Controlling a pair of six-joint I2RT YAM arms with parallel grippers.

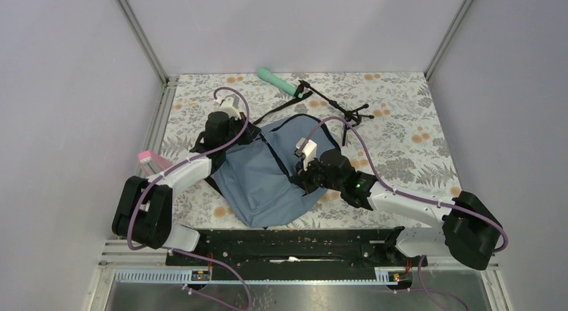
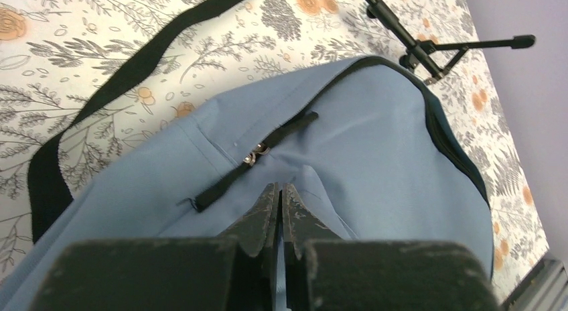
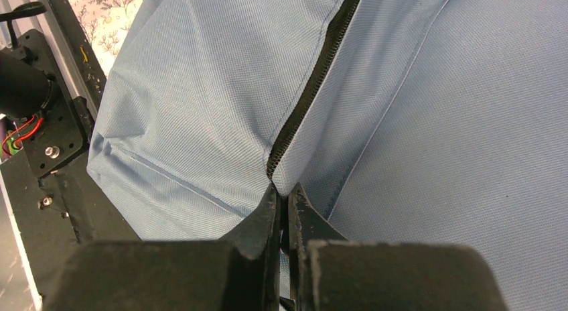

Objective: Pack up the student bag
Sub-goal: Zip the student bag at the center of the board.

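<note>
Soft slate-blue woven student bag (image 1: 268, 183), black toothed zipper (image 3: 311, 90), floral tablecloth (image 1: 402, 137).

The left arm (image 1: 187, 171) and right arm (image 1: 408, 204) are white shells between bulky black joint housings. A lilac cable (image 1: 231, 96) loops along each. The left hand (image 2: 280, 190) and right hand (image 3: 285, 194) have black fingers (image 2: 261, 217), scuffed pale at the edges. Behind the right hand, a small green light (image 1: 360, 185) glows on the black wrist.
</note>
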